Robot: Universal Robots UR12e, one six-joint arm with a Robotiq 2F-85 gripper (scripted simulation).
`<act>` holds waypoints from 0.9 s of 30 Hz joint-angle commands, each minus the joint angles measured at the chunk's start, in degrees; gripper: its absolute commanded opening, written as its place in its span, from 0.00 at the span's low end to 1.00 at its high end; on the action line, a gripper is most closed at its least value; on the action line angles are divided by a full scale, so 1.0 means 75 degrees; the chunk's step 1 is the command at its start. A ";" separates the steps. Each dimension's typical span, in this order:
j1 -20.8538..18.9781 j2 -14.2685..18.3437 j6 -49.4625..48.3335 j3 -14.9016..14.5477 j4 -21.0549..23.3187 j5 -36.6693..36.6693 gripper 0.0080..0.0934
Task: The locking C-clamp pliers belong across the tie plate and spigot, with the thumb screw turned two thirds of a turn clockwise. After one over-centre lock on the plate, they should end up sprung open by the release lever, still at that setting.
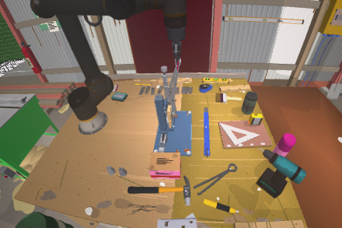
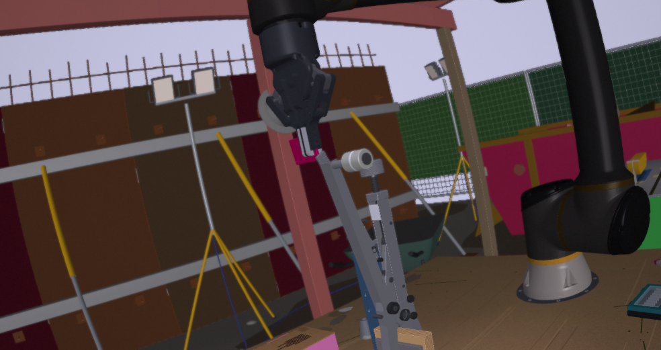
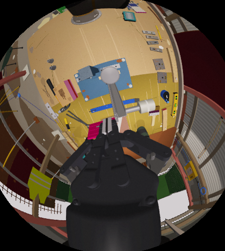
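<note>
The jaws of the locking C-clamp pliers (image 1: 170,99) are hidden behind the blue upright and wooden block on the blue base plate (image 1: 175,131), so I cannot tell how they sit on the tie plate. The pliers stand upright with the long grey handle (image 2: 344,209) leaning away from the body. The thumb screw (image 2: 358,161), a pale cylinder, tops the body (image 3: 145,106). My gripper (image 2: 309,145) is closed around the magenta tip (image 2: 303,155) of the handle (image 3: 105,127).
The brown workbench holds a blue bar (image 1: 206,130), a set square on a pad (image 1: 244,134), a cardboard box with pink base (image 1: 165,165), a hammer (image 1: 163,190), pincers (image 1: 216,179) and a drill (image 1: 281,171) in front of the fixture.
</note>
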State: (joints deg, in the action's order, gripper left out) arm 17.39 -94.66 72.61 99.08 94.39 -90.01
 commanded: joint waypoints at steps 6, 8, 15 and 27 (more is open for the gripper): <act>-0.0010 0.0036 0.0010 -0.0029 0.0024 0.0002 0.00; -0.0013 0.0049 0.0013 -0.0036 0.0029 0.0002 0.00; -0.0025 0.0092 0.0025 -0.0060 0.0049 0.0002 0.00; -0.0044 0.0167 0.0044 -0.0099 0.0085 0.0002 0.00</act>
State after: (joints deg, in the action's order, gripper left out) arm 17.06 -93.40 72.94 98.40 94.97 -90.01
